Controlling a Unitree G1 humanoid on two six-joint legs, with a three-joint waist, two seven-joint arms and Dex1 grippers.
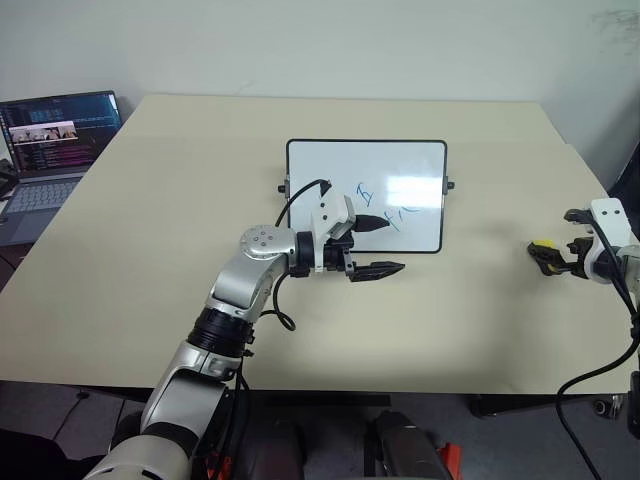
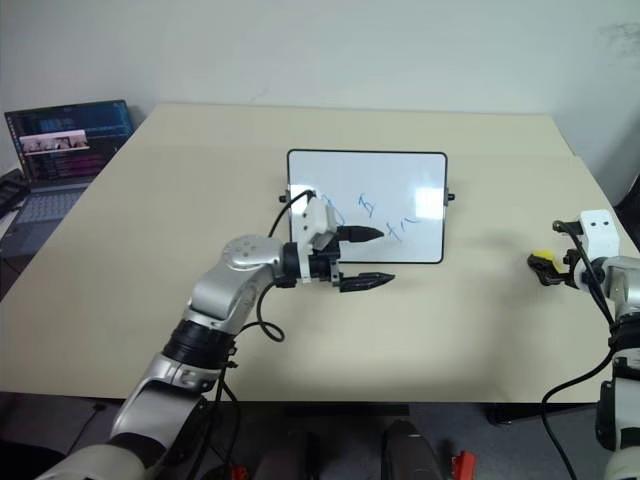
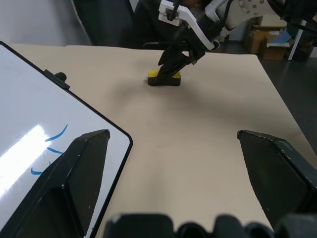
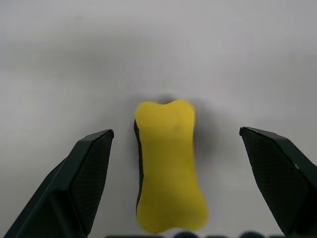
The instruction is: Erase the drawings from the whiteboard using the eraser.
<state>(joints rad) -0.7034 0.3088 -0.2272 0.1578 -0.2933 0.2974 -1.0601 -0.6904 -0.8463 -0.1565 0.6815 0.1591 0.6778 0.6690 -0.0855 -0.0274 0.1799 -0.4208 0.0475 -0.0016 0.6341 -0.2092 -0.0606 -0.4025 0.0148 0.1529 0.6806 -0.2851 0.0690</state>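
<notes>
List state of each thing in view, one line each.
whiteboard: tilted up on table, blue drawings not erased.
eraser: lying on table, not held.
right gripper: jaws open, either side of eraser.
left gripper: jaws open, empty, at whiteboard's near edge.
laptop: lid open, screen on.

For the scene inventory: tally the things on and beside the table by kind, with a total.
Whiteboard: 1
Eraser: 1
Laptop: 1
Total: 3
</notes>
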